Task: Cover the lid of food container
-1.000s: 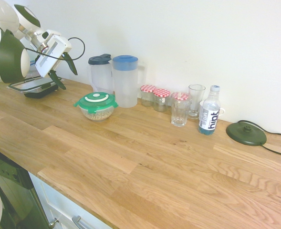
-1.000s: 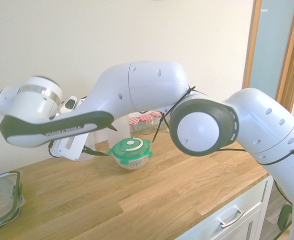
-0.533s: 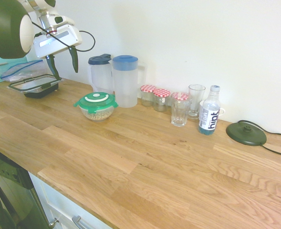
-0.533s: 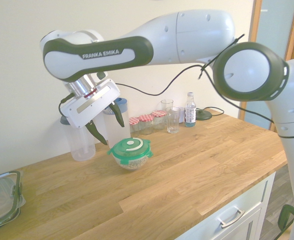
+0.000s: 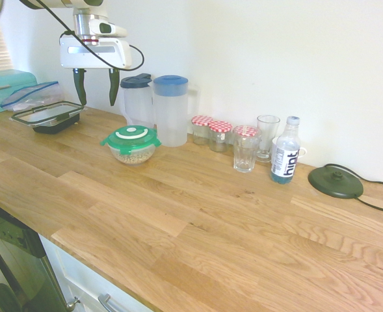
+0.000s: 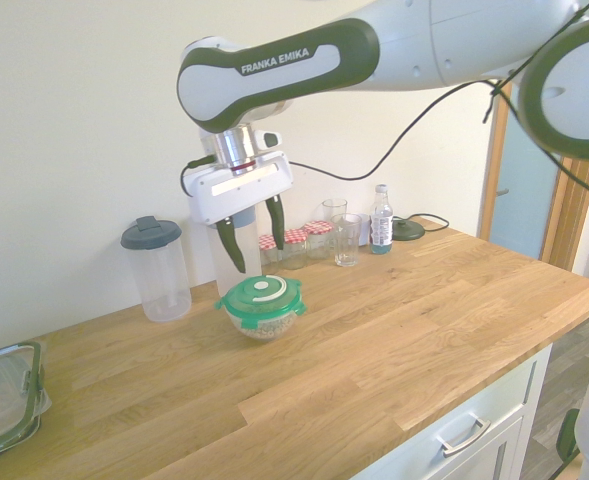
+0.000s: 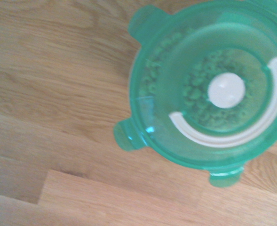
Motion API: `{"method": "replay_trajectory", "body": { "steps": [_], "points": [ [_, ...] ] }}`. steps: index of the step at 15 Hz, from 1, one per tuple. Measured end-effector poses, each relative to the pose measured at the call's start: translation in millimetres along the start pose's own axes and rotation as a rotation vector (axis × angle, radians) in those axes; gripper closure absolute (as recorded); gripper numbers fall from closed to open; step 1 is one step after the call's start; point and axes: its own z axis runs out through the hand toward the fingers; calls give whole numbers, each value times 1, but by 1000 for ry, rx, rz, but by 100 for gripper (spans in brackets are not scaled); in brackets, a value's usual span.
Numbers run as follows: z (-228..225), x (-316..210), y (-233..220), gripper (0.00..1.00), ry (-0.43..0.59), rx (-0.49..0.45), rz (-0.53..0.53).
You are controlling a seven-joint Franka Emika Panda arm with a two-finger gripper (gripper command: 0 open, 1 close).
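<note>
The round green lid (image 5: 131, 136) (image 6: 262, 295) (image 7: 213, 89) with its white ring rests on top of the food container (image 5: 132, 153) (image 6: 264, 322), a small clear bowl with beige grainy food inside. My gripper (image 5: 96, 88) (image 6: 254, 232) hangs open above the counter, fingers pointing down, behind and above the bowl and apart from it. Nothing is between the fingers. In the wrist view the lid fills the right half, with cereal showing through it.
Two tall clear jugs (image 5: 138, 99) (image 5: 171, 109) stand behind the bowl. Checked-lid jars (image 5: 212, 133), glasses (image 5: 246, 148), a water bottle (image 5: 285, 151) and a dark kettle base (image 5: 335, 182) line the wall. A rectangular black-rimmed container (image 5: 47, 116) (image 6: 4, 400) sits at the counter's end.
The arm has swung up from beside the rectangular container and across toward the bowl; the gripper now hangs vertically above it. The lid and bowl have not moved.
</note>
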Motion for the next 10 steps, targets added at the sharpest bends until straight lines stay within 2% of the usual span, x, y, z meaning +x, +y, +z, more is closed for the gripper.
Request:
{"method": "replay_trajectory", "body": {
  "steps": [4,10],
  "points": [
    [11,-2,78,0,11,-10,45],
    [54,-15,201,0,-7,31,97]
  ]
}}
